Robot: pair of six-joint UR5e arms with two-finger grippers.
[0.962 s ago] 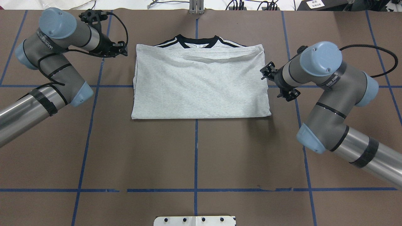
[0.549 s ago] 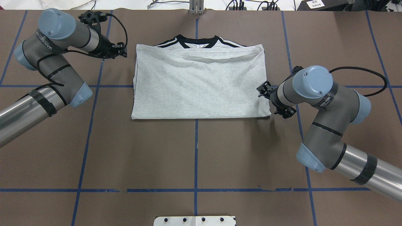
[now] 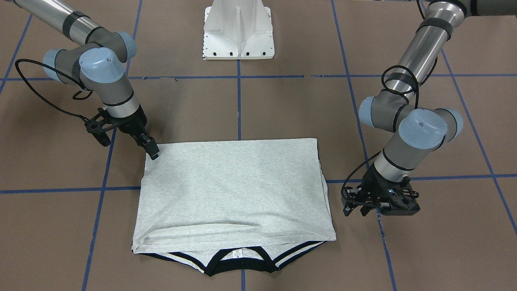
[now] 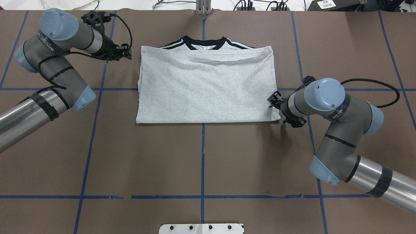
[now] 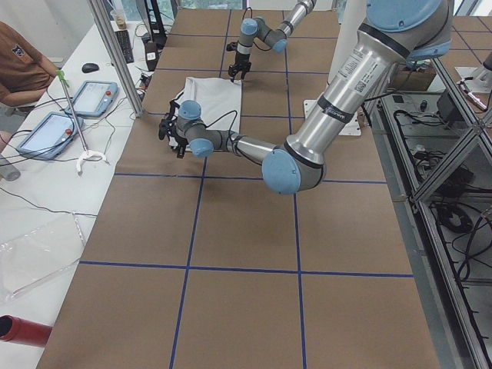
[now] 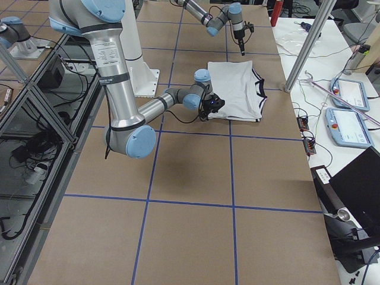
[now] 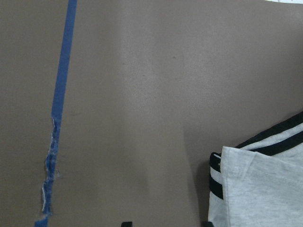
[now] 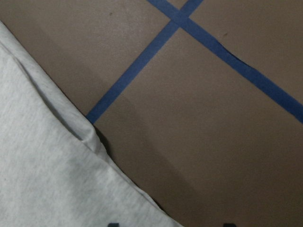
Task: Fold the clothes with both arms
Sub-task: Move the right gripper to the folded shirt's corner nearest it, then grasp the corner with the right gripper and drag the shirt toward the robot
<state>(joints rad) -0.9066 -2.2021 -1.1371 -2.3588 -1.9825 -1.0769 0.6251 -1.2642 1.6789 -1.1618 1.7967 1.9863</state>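
Shirt (image 4: pixel 204 91) is flat on the table (image 4: pixel 146 156), folded to a neat rectangle. It sits in the half far from the robot, midway between the left and right edges, with its black collar (image 4: pixel 204 42) toward the far edge. No print showing, just plain grey.

Right gripper (image 3: pixel 153 154) is down at the shirt's corner nearest the robot on the right side. In the wrist view the jaws stand apart, one tip over the cloth and one over bare table, gripping nothing.

Left gripper (image 4: pixel 129 53) is out toward the far left corner of the table, just beside the shirt's striped shoulder. It is clear of the cloth, partly open and empty. I can't tell if it touches the table.
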